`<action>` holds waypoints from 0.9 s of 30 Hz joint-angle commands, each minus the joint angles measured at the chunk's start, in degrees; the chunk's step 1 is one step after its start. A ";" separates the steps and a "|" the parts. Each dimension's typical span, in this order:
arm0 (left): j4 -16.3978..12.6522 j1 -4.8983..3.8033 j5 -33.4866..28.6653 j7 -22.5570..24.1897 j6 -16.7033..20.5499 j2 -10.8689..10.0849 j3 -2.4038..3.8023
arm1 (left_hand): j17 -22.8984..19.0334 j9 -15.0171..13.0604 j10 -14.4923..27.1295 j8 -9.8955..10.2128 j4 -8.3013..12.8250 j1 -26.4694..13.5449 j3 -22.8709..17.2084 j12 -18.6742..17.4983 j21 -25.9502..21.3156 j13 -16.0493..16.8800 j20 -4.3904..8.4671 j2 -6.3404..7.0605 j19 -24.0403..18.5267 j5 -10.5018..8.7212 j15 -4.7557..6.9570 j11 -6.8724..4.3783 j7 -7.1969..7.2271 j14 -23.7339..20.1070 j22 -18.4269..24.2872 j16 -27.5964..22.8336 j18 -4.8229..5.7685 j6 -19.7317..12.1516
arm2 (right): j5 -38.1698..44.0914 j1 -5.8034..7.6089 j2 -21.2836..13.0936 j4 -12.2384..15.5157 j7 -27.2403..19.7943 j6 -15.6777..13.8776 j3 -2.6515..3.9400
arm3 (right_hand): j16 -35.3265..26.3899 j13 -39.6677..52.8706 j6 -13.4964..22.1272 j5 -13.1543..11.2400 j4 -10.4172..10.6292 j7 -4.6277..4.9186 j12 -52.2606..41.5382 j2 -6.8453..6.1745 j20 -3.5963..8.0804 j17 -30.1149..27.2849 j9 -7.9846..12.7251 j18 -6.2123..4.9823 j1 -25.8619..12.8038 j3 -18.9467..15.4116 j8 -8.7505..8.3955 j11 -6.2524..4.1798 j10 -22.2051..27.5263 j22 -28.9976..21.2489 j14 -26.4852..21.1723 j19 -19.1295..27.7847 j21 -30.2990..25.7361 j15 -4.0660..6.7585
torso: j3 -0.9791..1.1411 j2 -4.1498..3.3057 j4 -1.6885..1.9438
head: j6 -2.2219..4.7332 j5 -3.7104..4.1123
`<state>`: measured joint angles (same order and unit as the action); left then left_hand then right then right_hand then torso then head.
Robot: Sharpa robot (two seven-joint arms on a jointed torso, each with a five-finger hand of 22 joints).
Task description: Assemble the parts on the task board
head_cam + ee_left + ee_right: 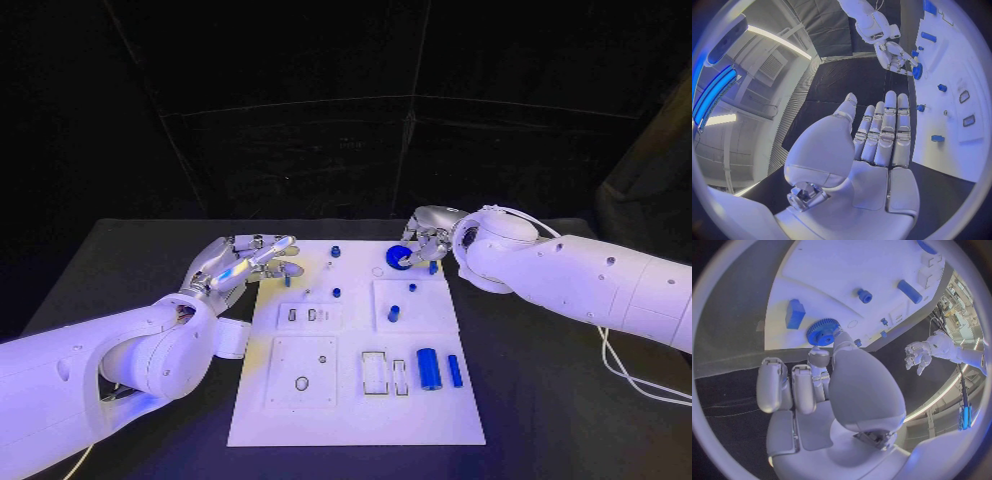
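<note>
The white task board (361,415) lies in the middle of the black table. My right hand (426,240) is over its far edge and pinches a blue gear (395,258) between thumb and finger; in the right wrist view the gear (822,331) sits at those fingertips, just above the board (836,270). My left hand (245,262) hovers at the board's far left corner, holding nothing. In the left wrist view its fingers (887,132) are stretched out straight beside the board (954,150). A large blue cylinder (428,368) and a thin blue bar (454,371) lie near the board's right side.
Small blue pegs stand on the board's far half, among them one peg (394,313) and another (336,293). A blue block (795,313) lies close to the gear. Recessed slots (382,374) and an oval hole (302,383) mark the near half. A white cable (635,385) trails at the right.
</note>
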<state>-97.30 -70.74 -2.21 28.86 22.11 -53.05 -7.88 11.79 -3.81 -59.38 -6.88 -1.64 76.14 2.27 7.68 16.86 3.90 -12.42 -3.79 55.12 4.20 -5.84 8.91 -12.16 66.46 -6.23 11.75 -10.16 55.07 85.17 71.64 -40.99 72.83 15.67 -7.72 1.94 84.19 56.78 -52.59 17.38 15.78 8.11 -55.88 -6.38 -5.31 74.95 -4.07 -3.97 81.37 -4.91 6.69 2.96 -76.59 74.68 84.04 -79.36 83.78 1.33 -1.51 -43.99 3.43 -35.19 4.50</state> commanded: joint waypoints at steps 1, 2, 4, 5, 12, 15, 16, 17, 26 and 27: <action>0.07 -0.08 0.34 0.11 -0.89 0.10 0.05 | 0.05 0.08 -0.24 0.23 0.42 -0.01 0.08 -0.20 -0.27 -0.09 -0.09 -0.64 0.48 -0.02 -0.25 0.21 -0.03 -0.07 0.04 -0.35 -0.38 0.08 | 1.14 0.12 0.29 -0.02 0.02 1.40 0.04 | 0.35 1.27 -0.60 0.31 -0.48 -0.06 -1.14 0.21 -0.01 2.03 -0.09 0.67 0.98 0.25 0.49 -0.06 -0.54 0.18 3.50 -0.37 0.25 -0.18 | -0.01 0.00 -0.01 | -0.11 0.14; 0.09 -0.08 0.34 0.09 -0.90 0.11 0.05 | 0.05 0.08 -0.24 0.23 0.42 -0.01 0.08 -0.20 -0.27 -0.09 -0.09 -0.64 0.48 -0.02 -0.25 0.21 -0.03 -0.07 0.04 -0.35 -0.38 0.08 | 1.25 0.12 0.38 -0.07 -0.03 1.50 0.04 | 0.42 1.90 -0.76 0.29 -0.64 -0.10 -1.73 0.40 0.01 2.19 -0.10 0.69 1.21 0.36 0.59 -0.09 -0.72 0.30 3.52 -0.44 0.30 -0.15 | 0.00 -0.01 -0.02 | -0.10 0.18; 0.13 -0.08 0.34 0.07 -0.91 0.12 0.05 | 0.06 0.08 -0.25 0.24 0.44 0.00 0.07 -0.22 -0.29 -0.09 -0.09 -0.64 0.49 -0.03 -0.25 0.21 -0.03 -0.07 0.06 -0.38 -0.38 0.07 | 1.41 0.12 0.52 -0.16 -0.10 1.70 0.04 | 0.55 2.97 -1.05 -0.09 -1.00 -0.16 -2.73 0.77 0.06 2.48 -0.10 0.73 1.72 0.64 0.76 -0.16 -1.04 0.49 3.56 -0.54 0.38 -0.10 | -0.02 -0.03 0.00 | -0.06 0.24; 0.15 -0.08 0.34 0.04 -0.92 0.13 0.05 | 0.07 0.08 -0.25 0.26 0.47 0.01 0.07 -0.24 -0.30 -0.09 -0.09 -0.64 0.50 -0.03 -0.25 0.20 -0.03 -0.08 0.07 -0.42 -0.39 0.07 | 1.64 0.11 0.68 -0.31 -0.15 1.91 0.04 | 0.61 3.50 -1.20 -0.70 -1.25 -0.18 -3.19 1.02 0.09 2.62 -0.08 0.74 2.03 0.88 0.85 -0.18 -1.11 0.56 3.57 -0.57 0.42 -0.07 | -0.01 -0.05 0.02 | -0.10 0.30; 0.24 -0.08 0.34 -0.03 -0.99 0.14 0.05 | 0.09 0.08 -0.25 0.29 0.54 0.07 0.03 -0.29 -0.34 -0.10 -0.09 -0.69 0.52 -0.02 -0.24 0.21 -0.03 -0.09 0.11 -0.50 -0.39 0.07 | 2.54 0.10 1.38 -1.01 -0.19 2.47 0.03 | 0.80 5.48 -1.69 -1.27 -1.71 -0.26 -5.04 1.52 0.13 3.07 -0.07 0.79 2.45 1.38 1.09 -0.24 -1.71 0.82 3.63 -0.69 0.52 -0.03 | -0.04 -0.01 0.03 | -0.28 0.40; 0.26 -0.08 0.34 -0.07 -1.00 0.15 0.05 | 0.09 0.08 -0.25 0.29 0.54 0.07 0.03 -0.29 -0.34 -0.10 -0.09 -0.69 0.52 -0.02 -0.24 0.21 -0.03 -0.09 0.11 -0.50 -0.39 0.07 | 3.01 0.10 1.63 -1.28 -0.08 2.53 0.03 | 0.87 6.05 -1.96 -1.36 -1.90 -0.30 -5.56 1.81 0.15 3.24 -0.07 0.82 2.60 1.63 1.21 -0.28 -1.87 0.98 3.65 -0.78 0.59 0.00 | -0.06 -0.04 0.05 | -0.30 0.39; 0.28 -0.08 0.34 -0.08 -1.01 0.15 0.05 | 0.09 0.08 -0.25 0.29 0.54 0.07 0.03 -0.29 -0.34 -0.10 -0.09 -0.69 0.52 -0.02 -0.24 0.21 -0.03 -0.09 0.11 -0.50 -0.39 0.07 | 3.22 0.10 1.70 -1.34 -0.01 2.53 0.03 | 0.90 6.22 -2.04 -1.38 -1.97 -0.31 -5.70 1.89 0.16 3.30 -0.07 0.82 2.66 1.72 1.24 -0.30 -1.91 0.99 3.66 -0.79 0.60 0.01 | -0.03 -0.04 0.05 | -0.21 0.38; 0.29 -0.08 0.34 -0.09 -1.02 0.15 0.05 | 0.09 0.08 -0.25 0.29 0.54 0.07 0.03 -0.29 -0.34 -0.10 -0.09 -0.69 0.52 -0.02 -0.24 0.21 -0.03 -0.09 0.11 -0.50 -0.39 0.07 | 3.45 0.09 1.76 -1.38 0.09 2.50 0.03 | 0.90 6.26 -2.06 -1.38 -1.99 -0.32 -5.74 1.91 0.16 3.32 -0.07 0.82 2.67 1.74 1.25 -0.30 -1.92 1.00 3.66 -0.79 0.60 0.01 | -0.04 -0.04 0.06 | -0.21 0.39; 0.34 -0.08 0.34 -0.18 -1.10 0.11 0.05 | 0.13 0.08 -0.25 0.35 0.66 0.16 -0.03 -0.37 -0.40 -0.10 -0.09 -0.75 0.56 -0.01 -0.24 0.21 -0.04 -0.08 0.16 -0.61 -0.39 0.07 | 7.82 0.07 1.84 -0.42 0.20 -1.55 0.02 | 1.50 12.28 -7.97 -8.52 -5.99 -1.77 -11.60 6.02 1.03 4.78 -0.64 1.33 7.82 8.11 3.52 -1.61 -4.33 3.52 3.90 -2.44 1.65 1.08 | -0.01 -0.03 0.00 | -0.31 0.44; 0.33 -0.08 0.34 -0.19 -1.11 0.11 0.05 | 0.13 0.08 -0.25 0.35 0.66 0.16 -0.03 -0.37 -0.40 -0.10 -0.09 -0.75 0.56 -0.01 -0.24 0.21 -0.04 -0.08 0.16 -0.61 -0.39 0.07 | 8.34 0.07 1.81 -0.21 0.14 -2.13 0.01 | 1.55 12.77 -8.50 -8.58 -6.35 -1.93 -12.07 6.19 1.14 4.91 -0.70 1.41 8.04 8.73 3.69 -1.74 -4.55 3.85 3.92 -2.67 1.79 1.19 | -0.02 -0.02 0.02 | -0.30 0.45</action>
<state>-96.90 -70.73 -2.21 28.51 21.82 -52.97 -7.88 11.83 -3.81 -59.38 -6.88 -1.33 76.36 2.27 7.68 16.64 3.85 -12.62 -4.01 55.32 4.20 -5.84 8.91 -12.16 66.46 -6.12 11.52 -10.16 55.07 89.89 71.77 -39.13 72.33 15.64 -7.46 2.04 85.51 69.00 -58.55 8.97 9.65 7.38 -67.25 -2.23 -4.19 74.93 -4.10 -3.07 86.76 3.15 9.48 2.04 -79.77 74.93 84.02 -81.72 85.36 2.17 -1.55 -44.01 3.48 -35.51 4.93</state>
